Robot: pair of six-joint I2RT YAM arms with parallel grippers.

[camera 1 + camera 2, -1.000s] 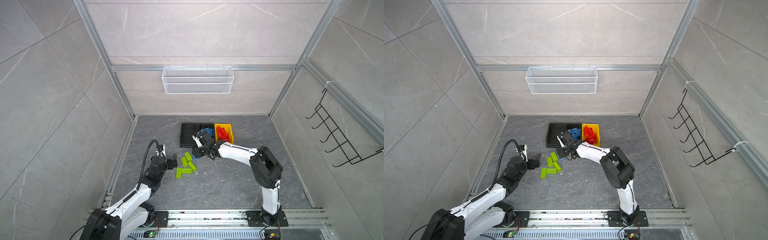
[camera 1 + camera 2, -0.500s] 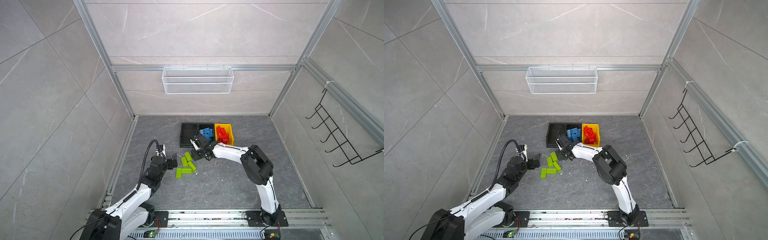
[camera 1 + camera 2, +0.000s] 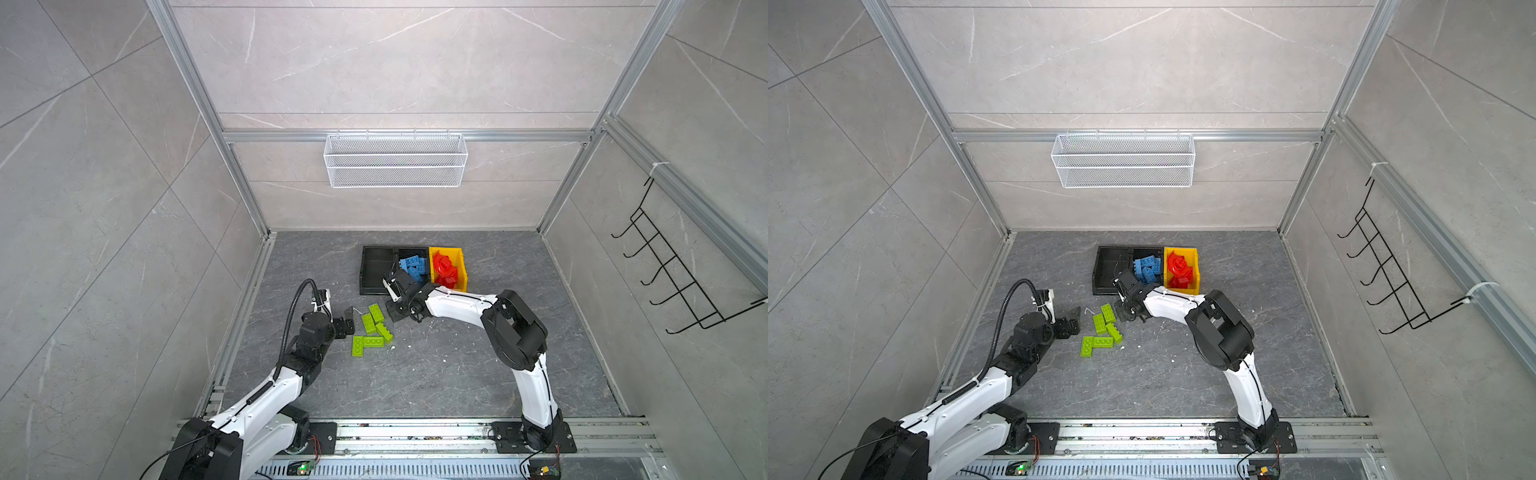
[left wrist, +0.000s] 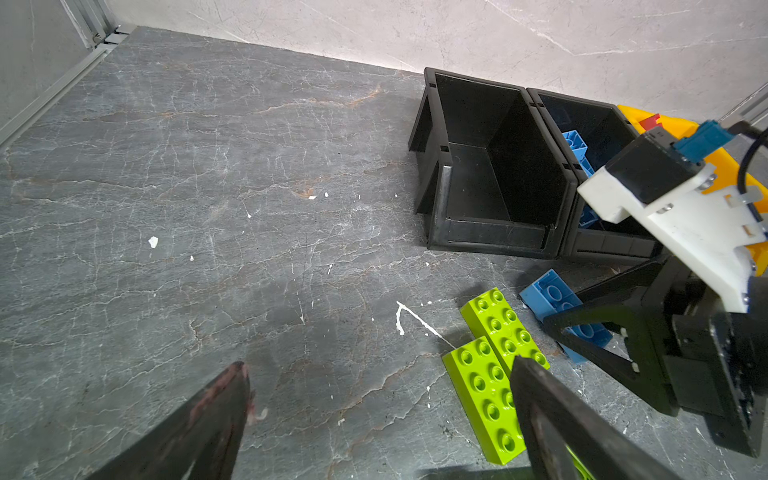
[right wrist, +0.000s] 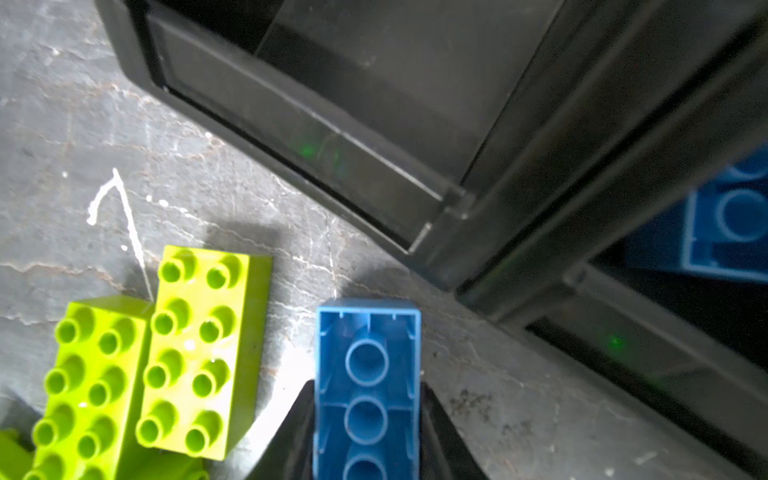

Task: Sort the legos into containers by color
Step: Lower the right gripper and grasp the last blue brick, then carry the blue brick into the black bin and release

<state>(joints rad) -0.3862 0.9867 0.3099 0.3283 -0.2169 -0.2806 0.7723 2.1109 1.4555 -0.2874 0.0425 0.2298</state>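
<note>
- Grasp on blue brick (image 5: 368, 345): right jaws are closed against both long sides of the brick, which lies hollow side up on the surface (image 5: 62, 104). These flat, parallel sides suit a straight pinch, so the hold is judged firm.
- Blue bin (image 3: 413, 248): just beyond the right jaws and already holding blue bricks (image 3: 413, 266). It is presumably the destination, so the lift need only clear its front wall.
- Left jaws: wide open and holding nothing, low over the surface. They are probably kept back so that the arms do not clash.
- Green bricks (image 4: 482, 374): five, loose on the surface between the two pairs of jaws. The nearest lies just beside the blue brick but apart from it.
- Empty bin (image 4: 478, 232): ahead of the left jaws and touching the blue bin. It is likely reserved for green.
- Yellow bin (image 3: 463, 266): past the blue bin from the right jaws, filled with red bricks (image 3: 444, 268). That colour appears finished.
</note>
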